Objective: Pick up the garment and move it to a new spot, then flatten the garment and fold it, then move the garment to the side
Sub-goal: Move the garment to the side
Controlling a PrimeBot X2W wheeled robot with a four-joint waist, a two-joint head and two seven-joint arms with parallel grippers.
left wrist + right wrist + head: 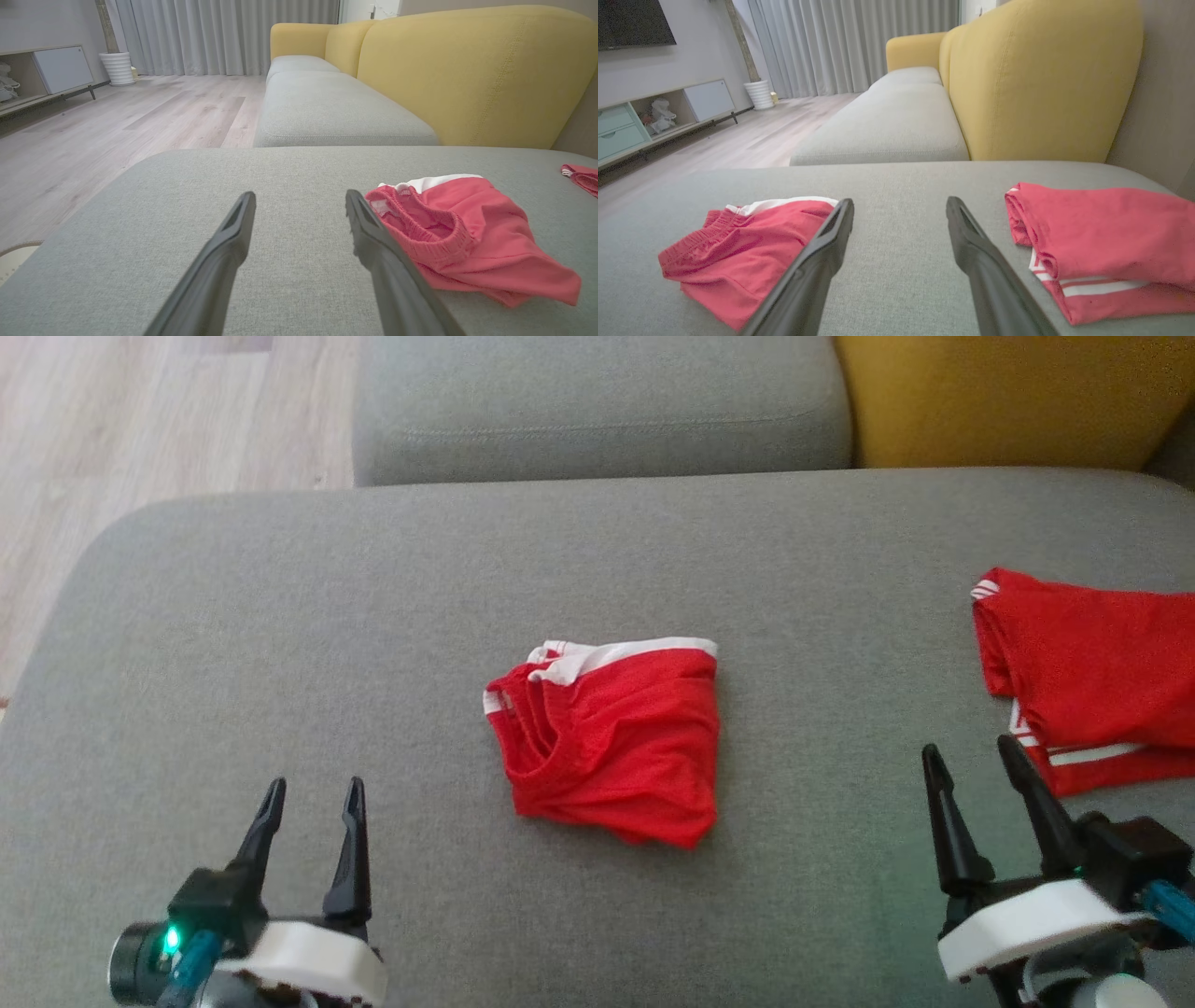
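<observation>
Both grippers sit low at the front, over the grey sofa seat (280, 616). On one side, the left gripper (315, 786) has its two dark fingers spread wide and holds nothing. On the other side, the right gripper (968, 749) is spread wide too, with nothing in it. Between them and a bit further back, the red garment (611, 742) lies crumpled in the middle of the seat. Its white band is at the far edge. Another folded red garment (1088, 672) with white stripes lies just beside the right gripper.

Matt cloth garment (611, 742) (woven cushion (280, 644))
</observation>
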